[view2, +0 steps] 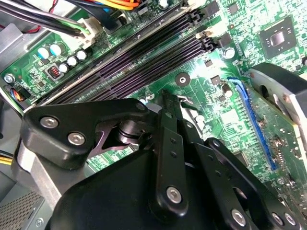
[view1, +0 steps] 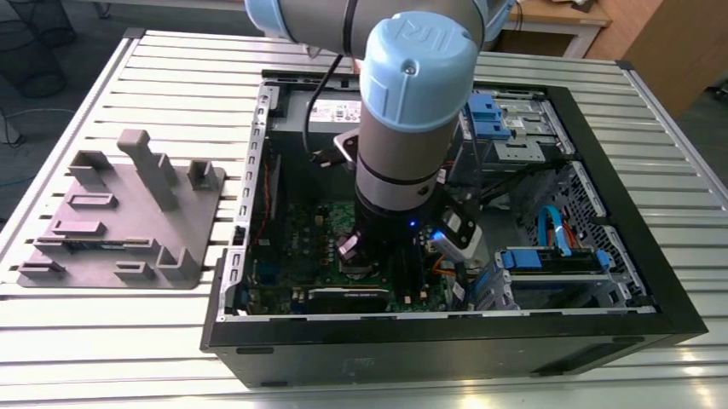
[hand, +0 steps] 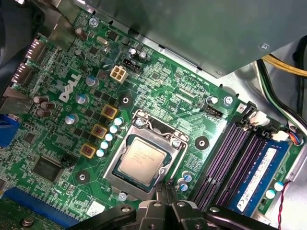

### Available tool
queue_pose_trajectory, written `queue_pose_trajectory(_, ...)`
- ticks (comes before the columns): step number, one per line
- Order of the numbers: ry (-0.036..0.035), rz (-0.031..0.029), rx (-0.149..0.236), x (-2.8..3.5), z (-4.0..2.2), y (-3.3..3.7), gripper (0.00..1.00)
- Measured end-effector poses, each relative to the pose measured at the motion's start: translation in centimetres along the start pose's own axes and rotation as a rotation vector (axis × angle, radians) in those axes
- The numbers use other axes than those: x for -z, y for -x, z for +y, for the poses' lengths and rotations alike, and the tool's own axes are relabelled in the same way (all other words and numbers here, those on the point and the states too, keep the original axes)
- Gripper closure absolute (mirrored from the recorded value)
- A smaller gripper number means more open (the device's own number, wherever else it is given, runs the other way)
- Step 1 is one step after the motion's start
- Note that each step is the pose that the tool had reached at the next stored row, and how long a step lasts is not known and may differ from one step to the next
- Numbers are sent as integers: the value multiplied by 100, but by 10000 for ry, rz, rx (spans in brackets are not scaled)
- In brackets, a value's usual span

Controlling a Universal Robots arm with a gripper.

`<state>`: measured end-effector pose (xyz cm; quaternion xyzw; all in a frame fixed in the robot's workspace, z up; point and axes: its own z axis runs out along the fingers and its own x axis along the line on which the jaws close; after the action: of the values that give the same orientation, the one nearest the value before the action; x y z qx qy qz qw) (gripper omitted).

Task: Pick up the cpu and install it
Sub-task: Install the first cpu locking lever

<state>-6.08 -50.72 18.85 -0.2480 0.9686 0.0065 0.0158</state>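
A robot arm reaches down into an open computer case (view1: 615, 281) lying on a slatted metal desk (view1: 148, 324). In the first wrist view the cpu (hand: 142, 158) sits flat inside its silver socket frame (hand: 144, 153) on the green motherboard (hand: 158, 91), just beyond the tips of the claw (hand: 165, 191). The claw's fingers are drawn together, gripping nothing. A grey plastic tray (view1: 125, 213) rests on the desk, well apart from the claw.

You are working in a robotics lab or test workshop: an opened black desktop computer case (view1: 455, 341) lies on a ribbed aluminium-slat work table (view1: 136, 324) beside a grey plastic fixture tray with upright posts (view1: 125, 213). Behind the table you can see wooden office furniture (view1: 649, 34).
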Motion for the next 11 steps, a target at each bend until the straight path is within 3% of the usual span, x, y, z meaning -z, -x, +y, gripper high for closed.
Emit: queue_pose_trajectory(11, -13, 15, 1, -19, -1, 0, 89)
